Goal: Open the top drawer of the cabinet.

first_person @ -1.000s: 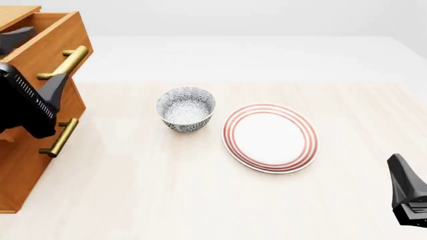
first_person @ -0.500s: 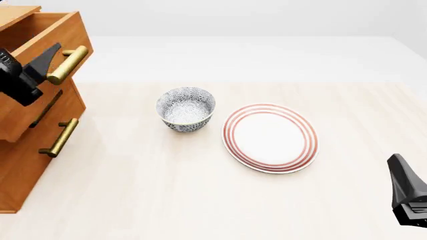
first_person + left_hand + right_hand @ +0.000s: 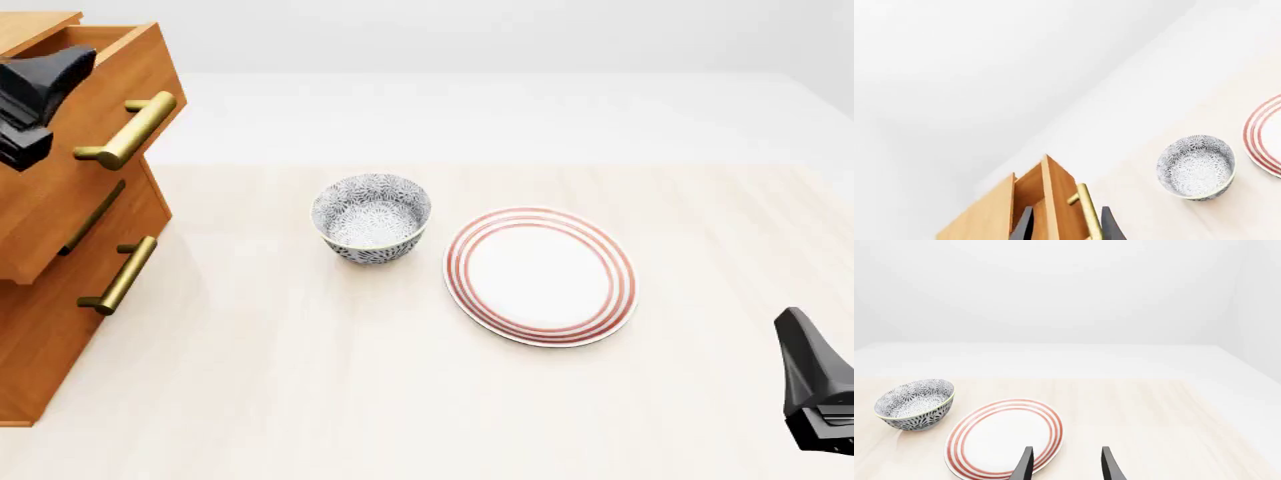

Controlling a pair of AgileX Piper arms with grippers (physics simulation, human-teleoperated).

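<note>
The cabinet (image 3: 40, 340) stands at the table's left edge. Its top drawer (image 3: 100, 95) is pulled out and juts past the two lower drawers. The brass bar handle (image 3: 127, 130) on its front is free. My left gripper (image 3: 60, 75) hovers open above the drawer's front edge, gripping nothing. In the left wrist view the left gripper (image 3: 1066, 227) has one finger on each side of the drawer front (image 3: 1057, 195) and handle (image 3: 1085, 212). My right gripper (image 3: 807, 370) rests open at the near right, far from the cabinet, its fingers (image 3: 1025, 464) empty.
A patterned bowl (image 3: 371, 217) sits mid-table, right of the cabinet. A red-ringed white plate (image 3: 539, 275) lies beside it, and the right wrist view looks down onto the plate (image 3: 1004, 437). The lowest drawer's handle (image 3: 118, 275) sticks out below.
My left gripper has risen from in front of the drawer faces, past the top handle, to above the drawer. Drawer and right arm have not moved.
</note>
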